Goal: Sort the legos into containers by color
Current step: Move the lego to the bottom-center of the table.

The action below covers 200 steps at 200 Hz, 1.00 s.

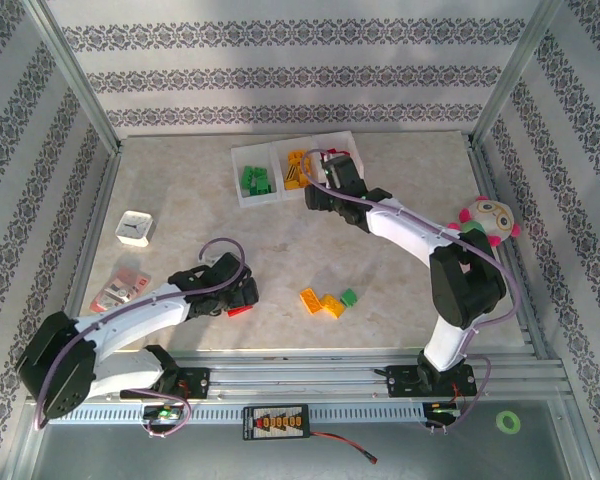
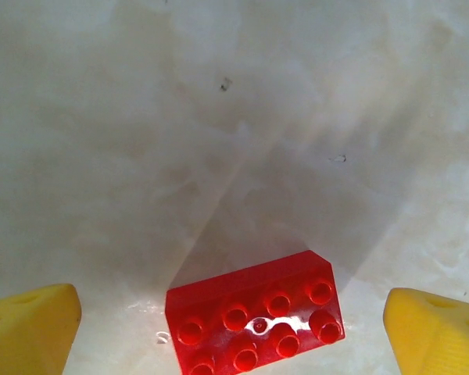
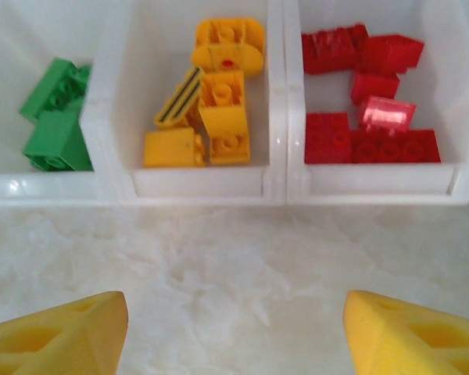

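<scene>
Left claw is down low over the tabletop, lower left of the overhead view. I've got its yellow fingers spread wide, with a red eight-stud brick lying flat between them, studs up and clear of both fingers, so nothing is gripped there. Over on the other side, the right claw hangs at the upper middle of the overhead view, just in front of the three joined white bins. Its jaws stand apart with bare marble between them, empty. From its wrist camera I'm looking straight into the row: green bricks in the left bin, yellow-orange bricks in the middle one, one of them black-striped, and red bricks piled in the right. Loose on the tabletop, right of centre in the overhead view, a couple of orange bricks sit touching, with a small green brick just beside them. A small white box sits at the left, a plush toy at the right edge.
</scene>
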### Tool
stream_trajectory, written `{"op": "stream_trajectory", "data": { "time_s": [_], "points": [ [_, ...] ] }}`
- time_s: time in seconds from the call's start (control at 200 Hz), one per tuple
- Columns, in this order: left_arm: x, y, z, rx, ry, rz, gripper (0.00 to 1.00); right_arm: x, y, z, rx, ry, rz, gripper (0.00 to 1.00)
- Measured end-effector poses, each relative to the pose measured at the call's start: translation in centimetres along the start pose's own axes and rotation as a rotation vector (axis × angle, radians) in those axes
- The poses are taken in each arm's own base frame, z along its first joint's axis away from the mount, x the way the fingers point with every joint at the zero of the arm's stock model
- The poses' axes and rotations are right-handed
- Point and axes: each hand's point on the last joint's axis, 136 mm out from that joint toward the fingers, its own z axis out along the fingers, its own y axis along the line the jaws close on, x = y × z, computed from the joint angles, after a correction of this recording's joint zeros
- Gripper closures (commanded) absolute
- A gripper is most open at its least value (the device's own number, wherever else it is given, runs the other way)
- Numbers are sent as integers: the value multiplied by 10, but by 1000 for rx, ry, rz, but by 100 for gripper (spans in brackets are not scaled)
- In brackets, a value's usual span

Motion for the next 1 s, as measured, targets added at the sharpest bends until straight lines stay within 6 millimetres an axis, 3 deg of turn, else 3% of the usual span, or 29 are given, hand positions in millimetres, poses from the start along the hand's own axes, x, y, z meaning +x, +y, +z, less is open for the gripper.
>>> {"op": "stream_trajectory", "data": {
  "time_s": [0.175,0.545,0.874,0.999],
  "points": [
    [12,-4,13,-19,83,-35,2,13,-6,1,17,26,-3,27],
    [24,-14,20,-15,155,-9,4,2,-4,-10,4,-15,4,26],
    [23,-88,19,228,196,119,4,12,-11,-16,10,-6,9,26],
    [15,-103,19,263,177,199,2,9,-16,-26,12,-23,23,26]
  ]
}}
